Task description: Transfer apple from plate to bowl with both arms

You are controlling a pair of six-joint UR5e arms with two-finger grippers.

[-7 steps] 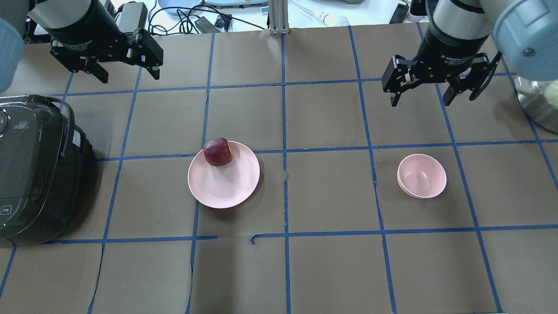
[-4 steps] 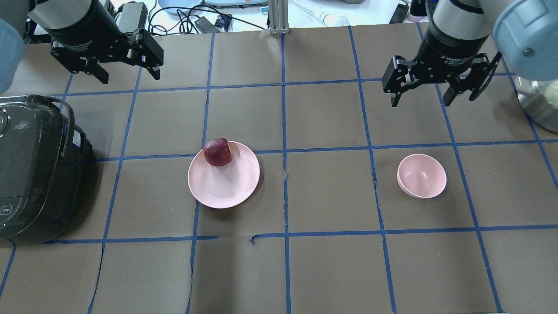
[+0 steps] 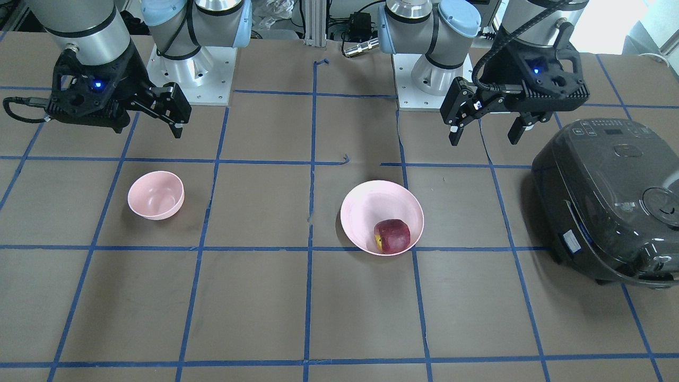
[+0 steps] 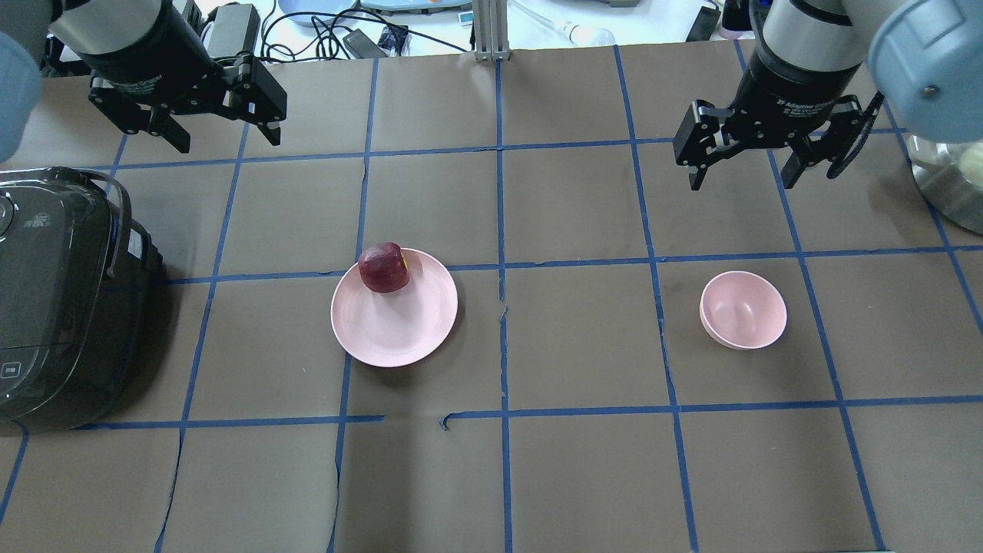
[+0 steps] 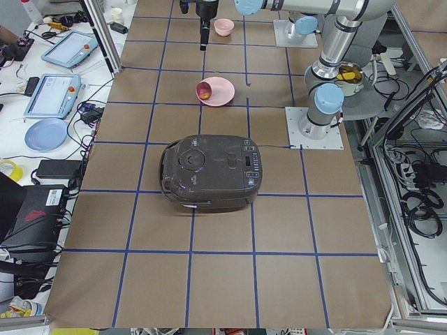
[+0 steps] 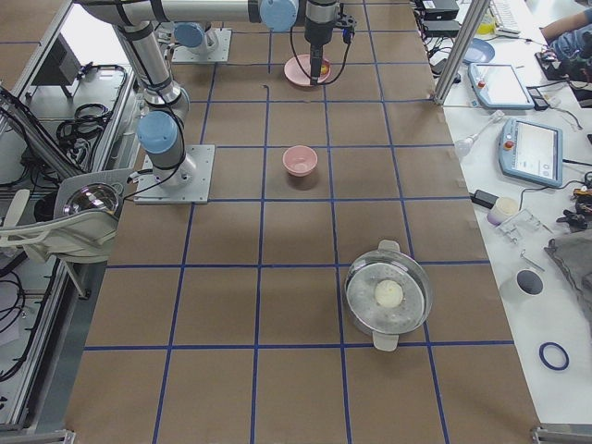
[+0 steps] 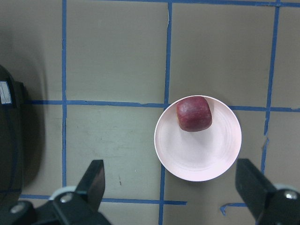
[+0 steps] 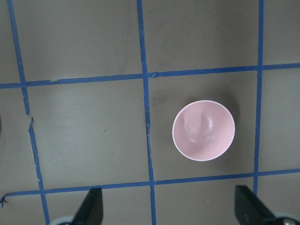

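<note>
The dark red apple lies on the far edge of the pale pink plate, left of the table's middle. In the left wrist view the apple and the plate show from above. The small pink bowl stands empty on the right and also shows in the right wrist view. My left gripper is open and empty, high above the table, far-left of the plate. My right gripper is open and empty, high above the table, beyond the bowl.
A black rice cooker stands at the left edge, near the plate. A steel pot with a glass lid sits at the right edge. Blue tape lines grid the brown table cover.
Both grippers have shifted only very slightly and stay open. The apple, plate and bowl have not moved.
</note>
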